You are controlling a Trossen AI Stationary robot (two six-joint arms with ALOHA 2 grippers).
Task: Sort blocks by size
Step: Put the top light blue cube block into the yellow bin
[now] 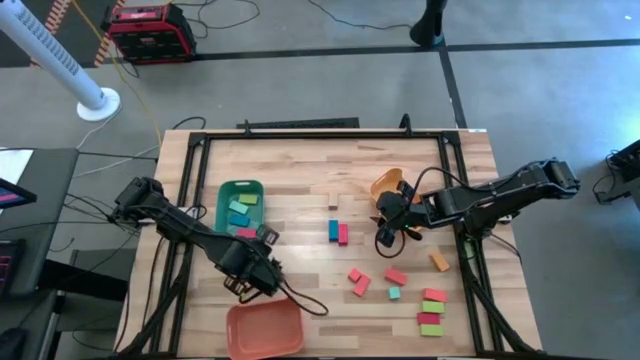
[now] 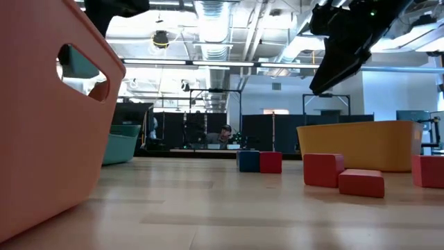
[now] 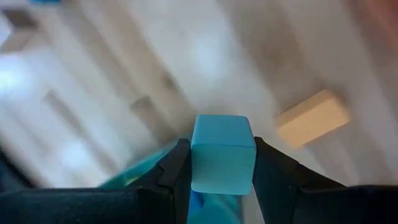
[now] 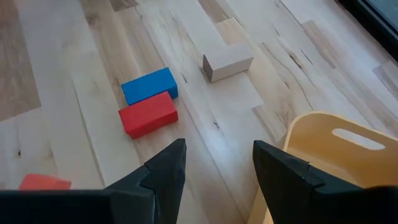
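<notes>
The left tool (image 3: 222, 180) grips a teal block (image 3: 222, 152) between its fingers, poised above the table (image 1: 300, 200) near the salmon-red tray (image 1: 265, 332). The right tool (image 4: 214, 165), fingers apart and holding nothing, hangs beside the yellow-orange tray (image 4: 329, 149), near a blue block (image 4: 149, 85) touching a red block (image 4: 148, 114); further blocks lie scattered nearby
</notes>
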